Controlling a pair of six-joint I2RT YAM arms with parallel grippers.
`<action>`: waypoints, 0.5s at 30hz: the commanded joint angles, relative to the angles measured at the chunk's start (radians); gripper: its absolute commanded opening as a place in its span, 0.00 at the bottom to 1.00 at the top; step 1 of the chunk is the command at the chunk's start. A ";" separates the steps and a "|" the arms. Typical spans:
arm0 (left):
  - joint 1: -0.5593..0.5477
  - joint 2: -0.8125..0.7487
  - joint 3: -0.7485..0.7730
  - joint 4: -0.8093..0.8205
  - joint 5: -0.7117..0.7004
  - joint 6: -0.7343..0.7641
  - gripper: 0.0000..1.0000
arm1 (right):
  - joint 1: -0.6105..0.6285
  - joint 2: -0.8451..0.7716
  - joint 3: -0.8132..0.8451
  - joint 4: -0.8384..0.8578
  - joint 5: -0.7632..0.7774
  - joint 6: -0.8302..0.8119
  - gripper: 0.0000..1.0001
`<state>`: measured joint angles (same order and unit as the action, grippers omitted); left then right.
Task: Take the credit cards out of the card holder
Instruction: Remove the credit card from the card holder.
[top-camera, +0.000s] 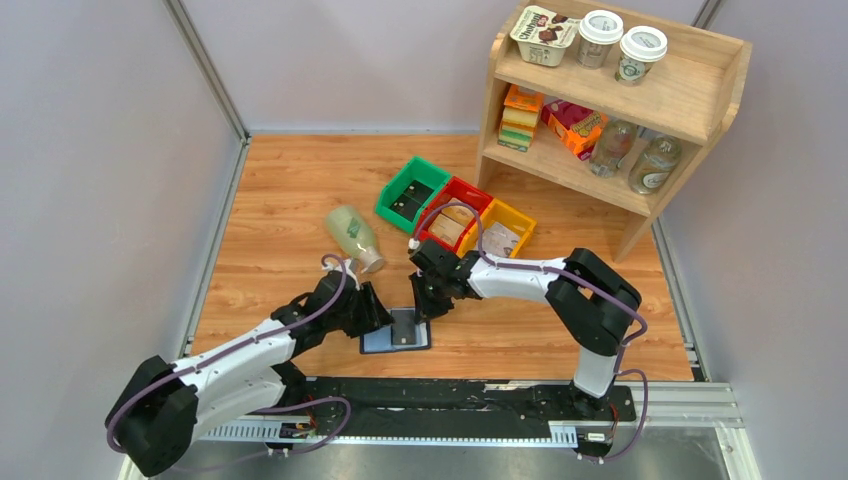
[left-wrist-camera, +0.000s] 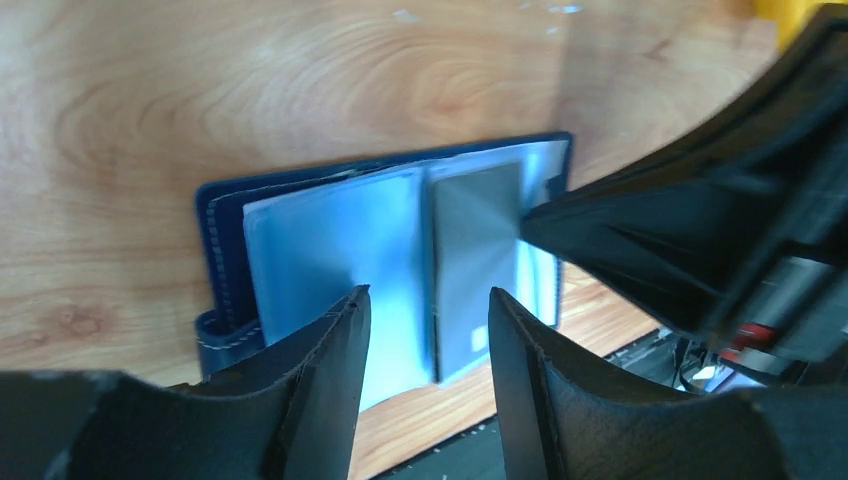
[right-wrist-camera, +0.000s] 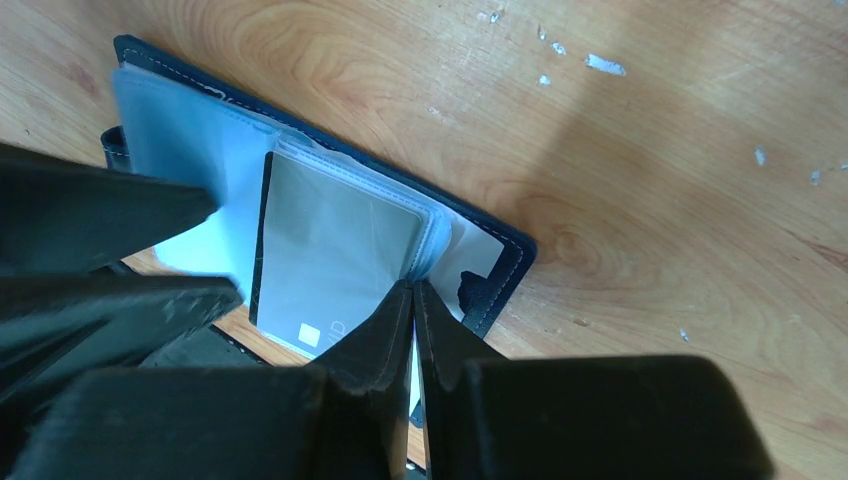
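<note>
The navy card holder (top-camera: 378, 344) lies open on the wood near the table's front edge, with its pale blue sleeves (left-wrist-camera: 330, 240) spread. One sleeve carries a grey credit card (right-wrist-camera: 330, 260) with a small chip. My right gripper (right-wrist-camera: 413, 287) is shut on that sleeve's right edge and holds it raised off the case (right-wrist-camera: 500, 270). My left gripper (left-wrist-camera: 428, 300) is open just above the holder's left part, with nothing between its fingers. In the top view the left gripper (top-camera: 385, 315) and the right gripper (top-camera: 425, 308) meet over the holder.
A pale bottle (top-camera: 355, 238) lies on its side behind the left arm. Green (top-camera: 410, 190), red (top-camera: 455, 208) and yellow (top-camera: 500, 232) bins stand behind the right gripper. A wooden shelf (top-camera: 620, 100) with groceries is at the back right. The black base rail (top-camera: 450, 395) runs just in front of the holder.
</note>
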<state>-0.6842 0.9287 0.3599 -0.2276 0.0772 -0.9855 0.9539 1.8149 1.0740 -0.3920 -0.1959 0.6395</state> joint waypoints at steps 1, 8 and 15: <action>0.032 -0.004 -0.111 0.283 0.065 -0.091 0.55 | 0.008 0.031 -0.054 -0.028 0.035 -0.008 0.11; 0.035 0.036 -0.197 0.425 0.101 -0.134 0.54 | 0.006 0.029 -0.071 -0.016 0.021 -0.006 0.11; 0.035 0.071 -0.213 0.473 0.127 -0.154 0.50 | 0.006 0.030 -0.075 -0.002 0.007 -0.001 0.11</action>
<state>-0.6518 0.9813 0.1612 0.1696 0.1795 -1.1175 0.9501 1.8027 1.0458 -0.3538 -0.2085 0.6426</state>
